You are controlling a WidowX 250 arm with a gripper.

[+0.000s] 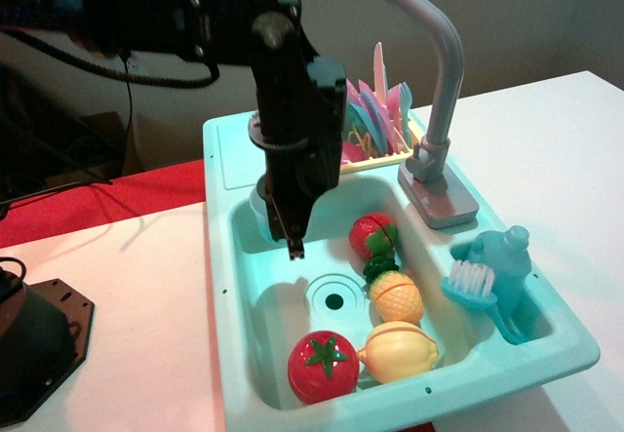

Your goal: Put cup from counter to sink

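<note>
The pale teal translucent cup (260, 205) is held in my black gripper (292, 240), which is shut on it. The cup hangs above the back left part of the sink (283, 291), just inside the basin's left wall. The sink is a pale teal basin with a round ringed drain (333, 300) and a tall grey faucet (441, 71). The counter ledge (231, 151) behind the basin is partly hidden by my arm. The cup is at about the level of the ledge.
In the sink lie a toy strawberry (372, 234), pineapple (396, 297), lemon (400, 351) and tomato (322, 365). A yellow dish rack (378, 159) with toy cutlery stands behind. A brush (472, 281) and blue bottle (503, 256) sit right. A black object (34, 344) is at far left.
</note>
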